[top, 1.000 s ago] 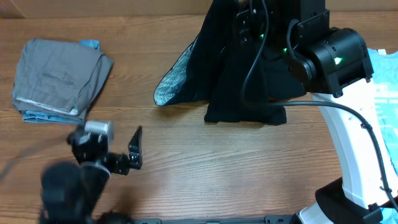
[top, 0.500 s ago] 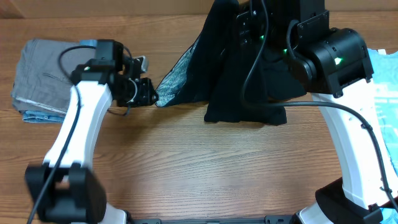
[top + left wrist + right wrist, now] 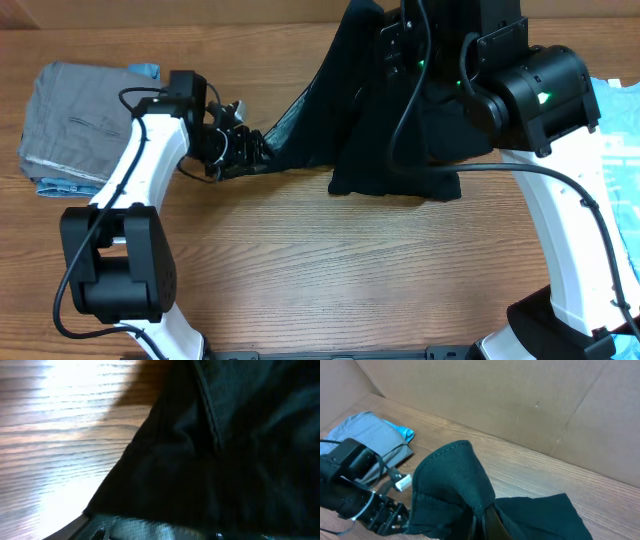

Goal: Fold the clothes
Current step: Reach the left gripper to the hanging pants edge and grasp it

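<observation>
Left gripper (image 3: 238, 150), centre-left of frame, is nosed into the black shirt (image 3: 395, 160) at its left hem corner. Jaws are buried in fabric, so can't tell if clamped. From there the shirt runs right and up-frame. Right gripper (image 3: 489, 519), top centre, is pinched closed on the bunched top.
</observation>
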Controlling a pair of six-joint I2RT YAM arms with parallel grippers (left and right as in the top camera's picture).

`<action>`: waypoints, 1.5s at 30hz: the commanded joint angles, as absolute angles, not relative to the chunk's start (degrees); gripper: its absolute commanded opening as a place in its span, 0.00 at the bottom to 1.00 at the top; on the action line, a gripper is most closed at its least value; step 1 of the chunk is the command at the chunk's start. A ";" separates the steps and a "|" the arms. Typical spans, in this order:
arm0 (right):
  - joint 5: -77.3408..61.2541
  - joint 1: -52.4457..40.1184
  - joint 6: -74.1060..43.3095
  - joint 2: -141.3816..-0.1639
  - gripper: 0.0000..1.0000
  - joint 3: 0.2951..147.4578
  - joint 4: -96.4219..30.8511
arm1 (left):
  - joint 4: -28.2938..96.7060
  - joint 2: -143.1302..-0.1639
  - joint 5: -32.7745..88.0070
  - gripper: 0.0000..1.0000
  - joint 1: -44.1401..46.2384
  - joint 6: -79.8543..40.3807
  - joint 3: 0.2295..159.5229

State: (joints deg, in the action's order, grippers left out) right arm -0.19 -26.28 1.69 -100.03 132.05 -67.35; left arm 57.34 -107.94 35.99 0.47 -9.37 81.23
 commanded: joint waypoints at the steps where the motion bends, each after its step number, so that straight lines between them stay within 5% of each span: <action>1: -0.10 -26.28 1.45 -98.67 0.04 133.53 -66.63 | 62.74 -108.20 38.39 0.66 -1.61 -8.86 90.65; 6: -0.10 -26.28 1.45 -98.67 0.04 133.53 -66.57 | 68.90 -108.20 32.97 0.81 -1.48 -7.68 98.10; 27: -0.10 -26.24 1.45 -98.67 0.04 133.53 -66.81 | 59.51 -108.38 28.51 0.73 0.75 -6.90 82.74; 29: -0.10 -26.24 1.45 -98.67 0.04 133.53 -66.78 | 58.28 -108.38 28.53 0.66 0.84 -7.46 80.99; 32: -0.10 -26.24 1.45 -98.67 0.04 133.53 -66.78 | 56.40 -108.38 28.53 0.13 0.82 -7.75 78.89; 38: -0.12 -26.24 1.45 -98.67 0.04 133.53 -66.81 | 54.70 -108.38 28.53 0.17 0.82 -7.75 78.04; 40: -0.12 -26.24 1.43 -98.67 0.04 133.53 -66.81 | 54.41 -108.38 28.51 0.06 0.82 -7.75 78.04; 45: -0.12 -26.24 1.45 -98.67 0.04 133.53 -66.94 | 52.34 -108.36 28.60 0.04 0.56 -8.03 78.06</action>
State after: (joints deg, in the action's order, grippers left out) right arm -0.19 -26.28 1.72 -100.03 132.05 -67.42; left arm 53.76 -108.14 28.45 0.40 -7.57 78.65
